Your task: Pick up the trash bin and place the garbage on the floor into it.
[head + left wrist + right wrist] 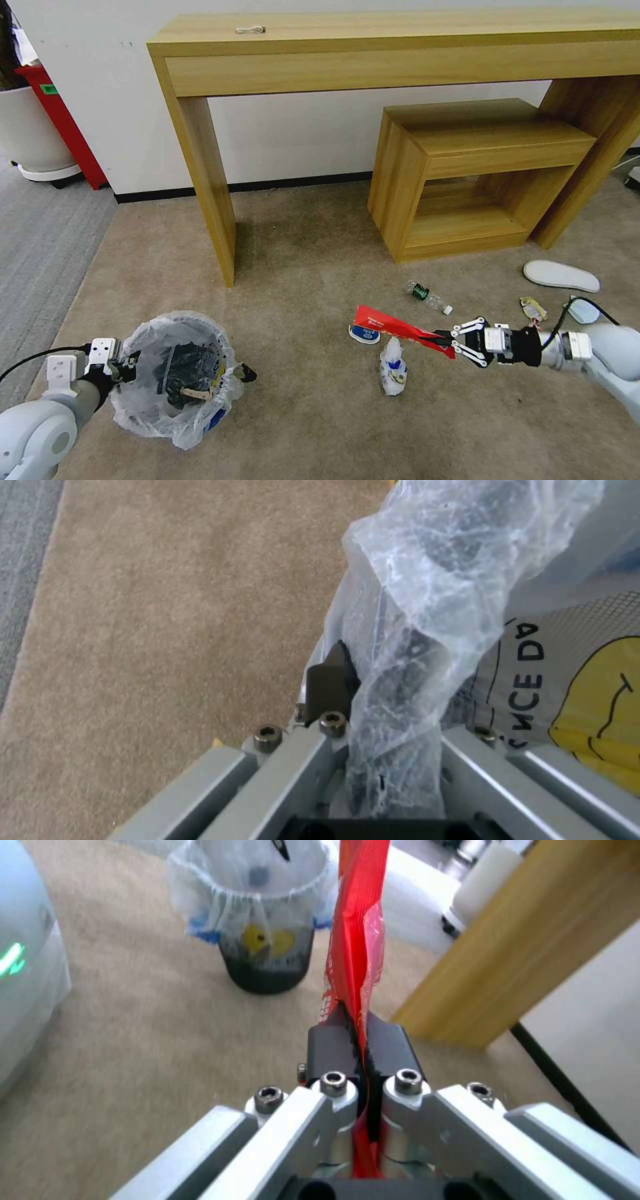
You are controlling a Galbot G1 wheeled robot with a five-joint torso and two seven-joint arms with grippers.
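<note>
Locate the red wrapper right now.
Head view, right of centre: the red wrapper is pinched in the right gripper, off the carpet above the paper cup.

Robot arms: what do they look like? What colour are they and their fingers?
Both arms are smooth, rounded white shells. The right gripper has a black wrist ring, pale grey metal link bars with round bolts, and black fingers. The left gripper has white blocks at its wrist and a thin black cable trailing off.
</note>
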